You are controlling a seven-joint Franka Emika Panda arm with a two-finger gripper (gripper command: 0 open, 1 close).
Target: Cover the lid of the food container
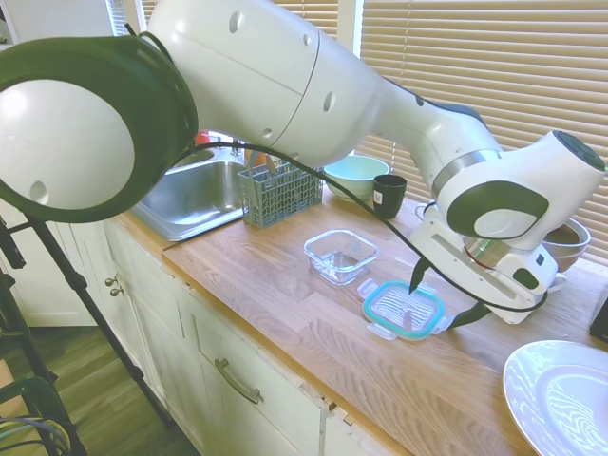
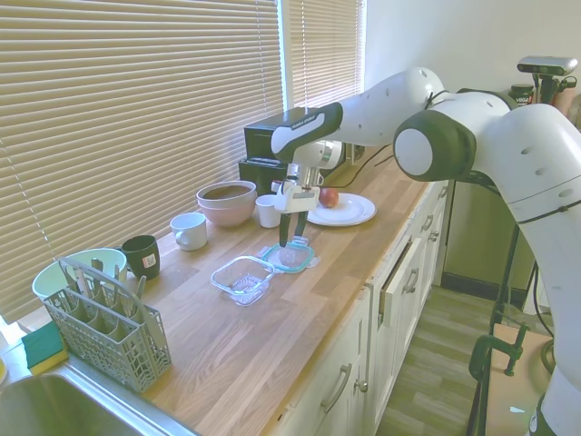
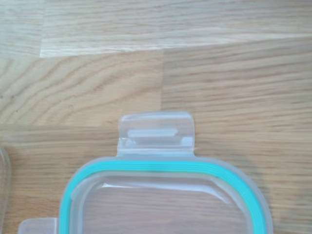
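The lid [image 1: 404,311], clear with a teal rim seal and snap tabs, lies flat on the wooden counter [image 1: 285,294]. The wrist view shows one end and a tab of the lid [image 3: 165,195] from close above. The food container [image 1: 340,255], a small square clear dish, stands empty just left of the lid; it also appears as the food container [image 2: 243,279] beside the lid [image 2: 291,257]. My gripper [image 1: 442,299] hangs open directly over the lid's right part, fingertips pointing down at about lid height, holding nothing. From the other side the gripper [image 2: 288,242] stands just above the lid.
A grey cutlery rack [image 1: 280,193] and a steel sink [image 1: 195,195] are at the left. A mint bowl [image 1: 356,176], black mug [image 1: 389,195] and pink bowl [image 1: 567,242] line the back. A white plate [image 1: 560,394] sits at front right; an apple [image 2: 329,196] lies on it.
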